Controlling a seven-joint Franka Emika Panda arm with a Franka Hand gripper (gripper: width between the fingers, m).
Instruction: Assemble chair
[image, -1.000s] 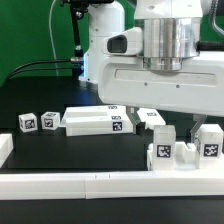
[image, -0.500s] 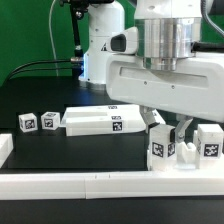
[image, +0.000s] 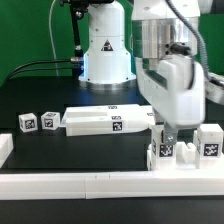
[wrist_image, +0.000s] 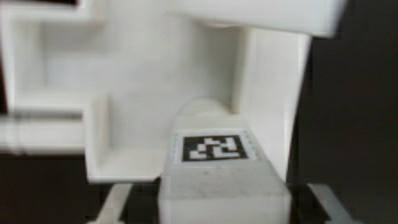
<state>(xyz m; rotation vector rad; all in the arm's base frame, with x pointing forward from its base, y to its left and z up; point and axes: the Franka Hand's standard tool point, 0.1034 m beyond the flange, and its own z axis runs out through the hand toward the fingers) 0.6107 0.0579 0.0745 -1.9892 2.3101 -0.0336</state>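
Note:
The chair lies in loose white tagged pieces on the black table. Two small cubes (image: 27, 122) (image: 49, 120) sit at the exterior view's left, with a long slab (image: 100, 120) beside them. A notched block (image: 163, 153) and another tagged piece (image: 209, 140) stand at the right. My gripper (image: 166, 132) hangs right over the notched block. In the wrist view the block (wrist_image: 217, 147) shows its tag, and part of it lies between my fingers (wrist_image: 116, 205). My gripper (wrist_image: 217, 206) is closed on the block.
A long plain white border rail (image: 100, 184) runs along the table's front edge, with a raised end at the left (image: 5, 148). The robot's white base (image: 105, 55) stands at the back, with cables to its left.
The wrist has turned about its axis, so the wide hand now shows edge-on. The gripper has closed on the notched block at the right. The block has turned, but the other pieces have not moved.

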